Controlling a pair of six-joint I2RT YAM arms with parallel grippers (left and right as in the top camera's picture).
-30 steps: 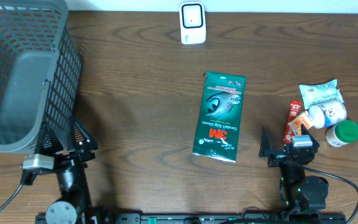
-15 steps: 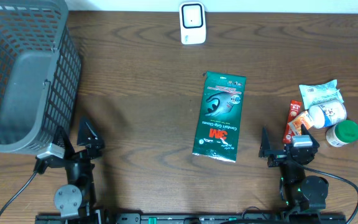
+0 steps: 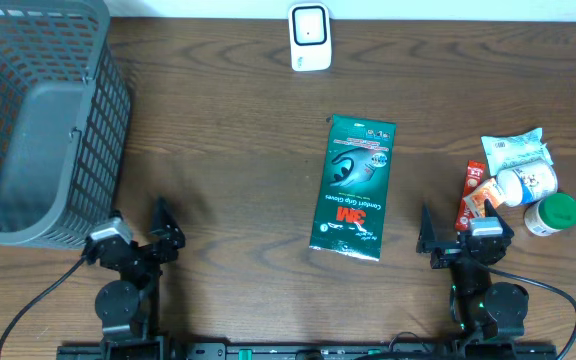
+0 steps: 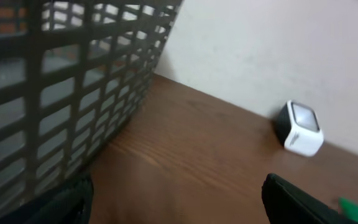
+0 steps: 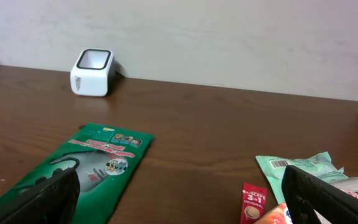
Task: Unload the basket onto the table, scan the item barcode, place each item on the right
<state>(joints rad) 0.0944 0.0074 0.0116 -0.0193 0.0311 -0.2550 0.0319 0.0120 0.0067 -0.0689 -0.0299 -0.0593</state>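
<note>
Overhead view: only the left arm (image 3: 123, 275) differs from the earlier frames. It has swung to the right and a little away from the near edge of the table (image 3: 238, 150). Its silver wrist block (image 3: 107, 236), which a second ago sat in front of the near rim of the grey basket (image 3: 38, 130), is now by the basket's near right corner. The left gripper (image 3: 140, 222), fingers spread, has moved right with it, farther from the basket's side. The arm's round base joint (image 3: 120, 300) has moved right and farther from the near edge.
</note>
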